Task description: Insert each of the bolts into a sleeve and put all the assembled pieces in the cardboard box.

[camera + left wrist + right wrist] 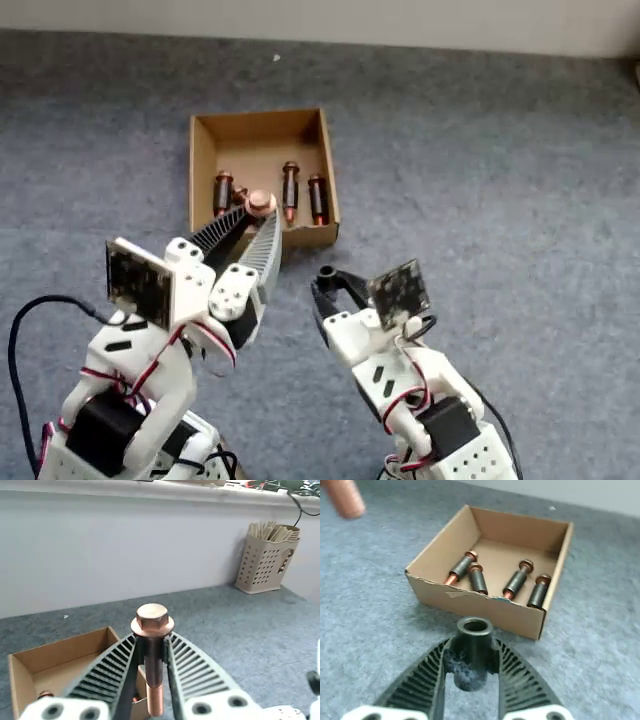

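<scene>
The left gripper [256, 216] is gripping a copper bolt [259, 204] head-up, its fingers closed on the shank, over the near edge of the cardboard box [203, 150] in the upper middle of the overhead frame. Lower centre, the right gripper [329, 287] is clamping a black sleeve [327, 272], opening upward. Four assembled pieces [516, 584] are lying inside the box on the grey carpet [480, 180].
</scene>
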